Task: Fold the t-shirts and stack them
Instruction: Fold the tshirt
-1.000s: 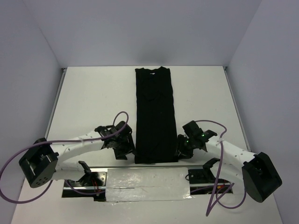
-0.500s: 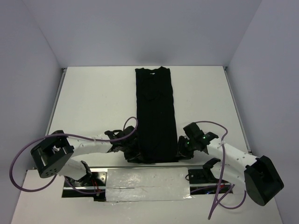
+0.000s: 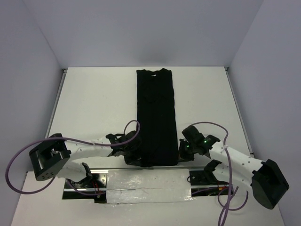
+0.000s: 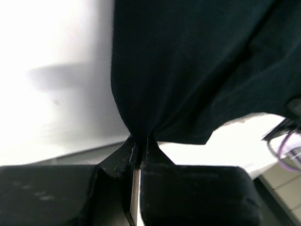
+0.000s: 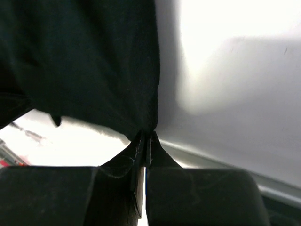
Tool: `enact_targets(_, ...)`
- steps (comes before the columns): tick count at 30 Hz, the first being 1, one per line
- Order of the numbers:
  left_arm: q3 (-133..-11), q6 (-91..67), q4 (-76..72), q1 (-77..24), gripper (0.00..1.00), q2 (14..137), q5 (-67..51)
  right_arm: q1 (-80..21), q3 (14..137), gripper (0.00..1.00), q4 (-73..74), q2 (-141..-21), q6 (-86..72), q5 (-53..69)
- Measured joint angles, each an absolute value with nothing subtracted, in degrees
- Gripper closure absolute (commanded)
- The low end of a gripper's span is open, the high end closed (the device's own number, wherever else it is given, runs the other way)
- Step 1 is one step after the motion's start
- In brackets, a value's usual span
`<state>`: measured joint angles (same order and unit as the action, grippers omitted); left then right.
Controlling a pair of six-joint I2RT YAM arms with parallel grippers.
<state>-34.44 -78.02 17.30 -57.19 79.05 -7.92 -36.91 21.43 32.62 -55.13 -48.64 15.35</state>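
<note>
Overhead, the black t-shirt (image 3: 156,113) lies as a long narrow strip down the middle of the table (image 3: 94,103), collar at the far end, with the left gripper (image 3: 135,159) at its near left corner and the right gripper (image 3: 181,153) at its near right corner. From the left wrist, that gripper's jaws are pinched together on a gathered bit of hem. The right wrist shows the same, jaws clamped on cloth drawn to a point.
</note>
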Motion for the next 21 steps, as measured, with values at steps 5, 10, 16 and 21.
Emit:
enact_targets(5, -36.58, -78.63, 19.4, -63.07, 1.0, 78.02, -5.74, -38.48, 22.55, 0.99, 38.28, -48.34, -50.09, 15.53)
enact_targets(10, -42.74, -81.58, 26.41, -66.37, 1.0, 76.84, -2.26, -38.65, 28.93, 0.98, 44.71, -45.06, -50.96, 15.62)
enact_targets(16, -56.07, -82.7, 39.4, -64.51, 1.0, 76.84, 4.45, -37.93, 39.42, 0.98, 46.96, -49.21, -49.76, 14.06)
enact_targets(21, -63.24, -79.33, 42.28, -59.02, 1.0, 80.27, 6.79, -34.96, 45.47, 0.98, 48.27, -56.27, -46.7, 12.01)
